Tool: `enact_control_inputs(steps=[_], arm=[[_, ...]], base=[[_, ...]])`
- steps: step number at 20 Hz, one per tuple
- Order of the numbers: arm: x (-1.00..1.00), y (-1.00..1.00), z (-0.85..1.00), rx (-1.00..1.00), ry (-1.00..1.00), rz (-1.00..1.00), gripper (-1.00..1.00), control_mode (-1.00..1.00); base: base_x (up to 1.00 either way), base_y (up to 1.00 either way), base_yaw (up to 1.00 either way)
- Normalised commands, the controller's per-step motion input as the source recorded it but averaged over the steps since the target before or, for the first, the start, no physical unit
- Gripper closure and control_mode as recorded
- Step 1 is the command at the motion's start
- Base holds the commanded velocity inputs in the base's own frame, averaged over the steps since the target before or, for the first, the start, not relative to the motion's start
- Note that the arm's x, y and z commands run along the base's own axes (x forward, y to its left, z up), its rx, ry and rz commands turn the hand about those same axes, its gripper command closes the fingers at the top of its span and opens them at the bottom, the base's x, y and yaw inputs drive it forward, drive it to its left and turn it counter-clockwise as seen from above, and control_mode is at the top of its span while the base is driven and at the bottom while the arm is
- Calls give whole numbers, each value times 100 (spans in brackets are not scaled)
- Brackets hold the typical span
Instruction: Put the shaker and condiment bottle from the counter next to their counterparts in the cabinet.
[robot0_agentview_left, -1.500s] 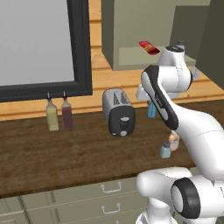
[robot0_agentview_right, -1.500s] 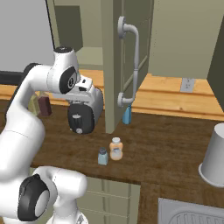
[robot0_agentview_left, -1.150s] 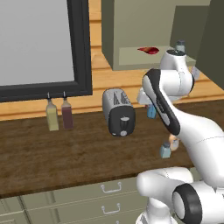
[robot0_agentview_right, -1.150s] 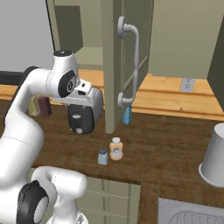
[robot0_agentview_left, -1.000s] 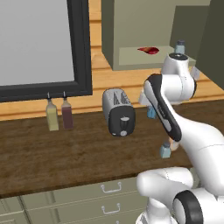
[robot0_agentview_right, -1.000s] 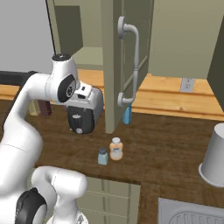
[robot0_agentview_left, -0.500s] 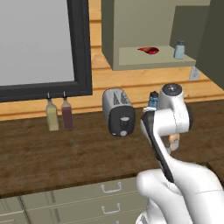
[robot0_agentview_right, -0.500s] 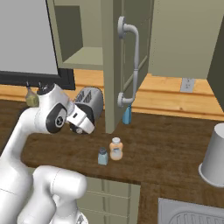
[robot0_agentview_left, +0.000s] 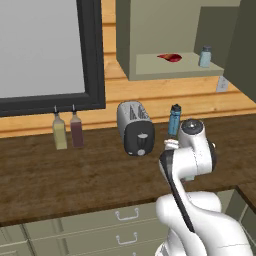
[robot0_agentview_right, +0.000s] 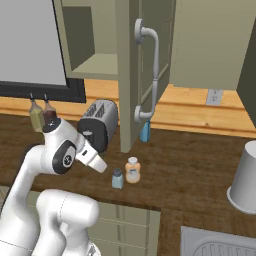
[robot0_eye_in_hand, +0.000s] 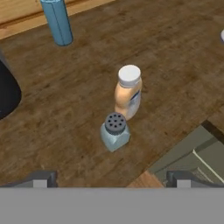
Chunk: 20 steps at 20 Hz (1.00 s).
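- OK, fingers (robot0_eye_in_hand: 112, 178) spread wide, nothing between them; I see both dark tips low in the hand view, hanging above the tabletop (robot0_eye_in_hand: 175, 52).
- Shaker (robot0_eye_in_hand: 115, 131) stands upright on the wood directly ahead of the fingers, grey perforated cap up. Same item in right base view (robot0_agentview_right: 117, 178), near the front edge.
- Condiment bottle (robot0_eye_in_hand: 127, 92) upright just behind the shaker, close beside it; can't tell if they touch. Tan-orange body, whitish cap. In right base view (robot0_agentview_right: 132, 170) it sits just right of the shaker.
- Cabinet (robot0_agentview_left: 165, 45) open w/ pale shelf: 2nd shaker (robot0_agentview_left: 205, 56) at the shelf's right end, flat red item (robot0_agentview_left: 170, 57) left of it, the two apart.
- Cabinet door (robot0_agentview_right: 131, 70) swung out, metal handle on its face.
- Tall blue bottle (robot0_eye_in_hand: 57, 22) w/ black cap further back on the tabletop, near the wall; also in left base view (robot0_agentview_left: 174, 120).
- Toaster (robot0_agentview_left: 135, 129) left of that bottle.
- Yellow bottle (robot0_agentview_left: 59, 134) & dark-red bottle (robot0_agentview_left: 76, 132) side by side under the window frame, well apart from the task items.
- Grey-white container (robot0_agentview_right: 245, 180) at far right of the tabletop.
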Motion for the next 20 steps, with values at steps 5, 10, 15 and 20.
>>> enact_control_inputs(steps=[5, 10, 15, 20], arm=[[0, 0, -92, -20, -39, 0, -100, -100], [0, 0, -100, -26, -51, -2, -100, -100], [-10, 0, -76, -11, -23, -3, -100, -100], [4, -1, -79, -4, -8, -8, -100, -100]], base=[[0, 0, 0], [0, 0, 0], [0, 0, 0], [0, 0, 0]])
